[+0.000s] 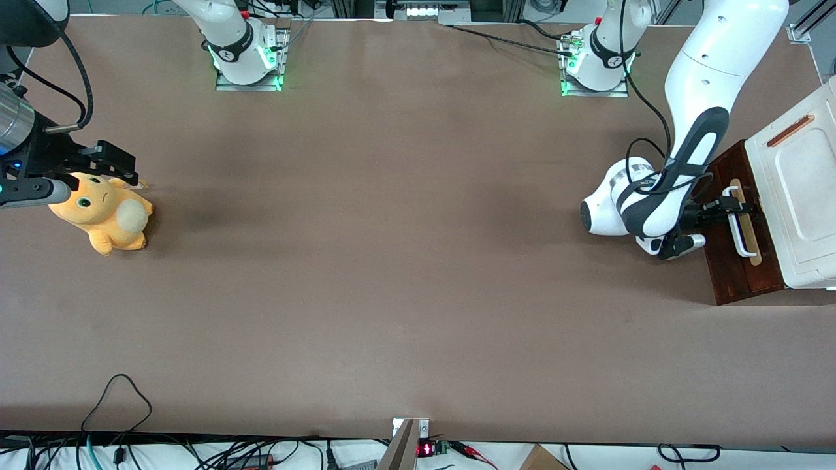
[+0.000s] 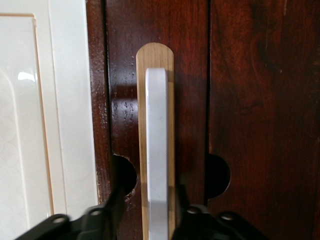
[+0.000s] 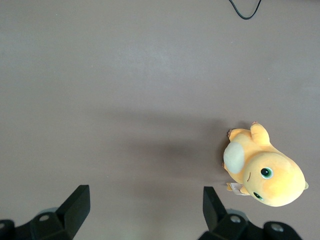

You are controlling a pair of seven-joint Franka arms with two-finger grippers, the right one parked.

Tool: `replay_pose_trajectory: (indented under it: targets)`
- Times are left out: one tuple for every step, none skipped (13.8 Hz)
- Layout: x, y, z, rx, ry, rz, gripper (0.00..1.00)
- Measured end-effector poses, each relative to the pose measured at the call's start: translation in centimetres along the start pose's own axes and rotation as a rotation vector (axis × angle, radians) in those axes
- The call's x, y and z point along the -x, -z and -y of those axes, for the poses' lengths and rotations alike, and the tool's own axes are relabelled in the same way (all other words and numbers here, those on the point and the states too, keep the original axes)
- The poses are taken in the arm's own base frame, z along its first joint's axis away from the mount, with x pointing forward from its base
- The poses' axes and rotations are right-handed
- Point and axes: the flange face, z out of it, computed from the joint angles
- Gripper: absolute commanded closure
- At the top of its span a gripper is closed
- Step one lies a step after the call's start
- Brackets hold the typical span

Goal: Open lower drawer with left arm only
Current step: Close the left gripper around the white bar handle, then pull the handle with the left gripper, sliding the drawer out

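Note:
The lower drawer (image 1: 725, 267) has a dark reddish-brown front with a white bar handle (image 1: 740, 232) on a pale wood strip. It sits in the white cabinet (image 1: 806, 196) at the working arm's end of the table. The left arm's black gripper (image 1: 735, 210) is at the handle, near the end of it farther from the front camera. In the left wrist view the drawer front (image 2: 250, 100) fills most of the frame. The gripper (image 2: 150, 212) is open, and its fingers (image 2: 111, 210) straddle the handle (image 2: 156, 125) with a gap on each side.
A yellow plush toy (image 1: 104, 212) lies at the parked arm's end of the table and also shows in the right wrist view (image 3: 265, 170). The arm bases (image 1: 594, 62) stand along the table edge farthest from the front camera. Cables (image 1: 117, 398) lie at the nearest edge.

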Motion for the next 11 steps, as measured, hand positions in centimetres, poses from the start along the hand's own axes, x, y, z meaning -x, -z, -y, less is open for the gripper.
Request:
replay_pose_trajectory:
  targets:
    - [0.00, 0.00, -0.04, 0.000, -0.001, -0.001, 0.59]
    - [-0.01, 0.00, -0.05, -0.001, -0.001, -0.003, 0.59]
    - [-0.02, -0.01, -0.07, -0.002, -0.001, -0.003, 0.59]
    - [-0.01, -0.05, -0.11, -0.002, -0.002, -0.003, 0.59]
    - [-0.03, -0.12, -0.16, -0.004, -0.002, -0.006, 0.59]
    - [-0.08, -0.24, -0.22, -0.007, -0.003, -0.010, 0.59]
    - [-0.11, -0.39, -0.32, -0.010, -0.004, -0.013, 0.59]
    - [-0.14, -0.55, -0.40, -0.013, -0.005, -0.017, 0.59]
    - [-0.17, -0.68, -0.46, -0.014, -0.006, -0.018, 0.63]
    - [-0.18, -0.76, -0.47, -0.015, -0.006, -0.019, 0.68]
    - [-0.21, -0.80, -0.46, -0.016, -0.006, -0.020, 0.70]
